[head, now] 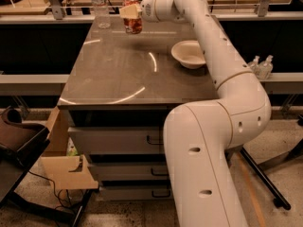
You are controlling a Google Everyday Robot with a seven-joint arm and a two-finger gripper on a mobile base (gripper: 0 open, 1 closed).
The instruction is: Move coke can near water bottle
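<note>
The coke can (134, 22), red-orange with a silver top, is held by my gripper (130, 12) at the far end of the grey table (128, 70). The gripper's pale fingers (129, 11) are closed around the can's upper part. The can hangs upright just over or on the table top; I cannot tell which. The water bottle (99, 4), clear and ribbed, stands at the far left corner of the table, a short way left of the can. My white arm reaches in from the lower right across the table.
A white bowl (189, 54) sits on the right side of the table, under my arm. Two small pump-top bottles (261, 66) stand on a ledge at right. Drawers lie below the table front; a brown chair (19, 141) and cardboard (66, 171) stand at lower left.
</note>
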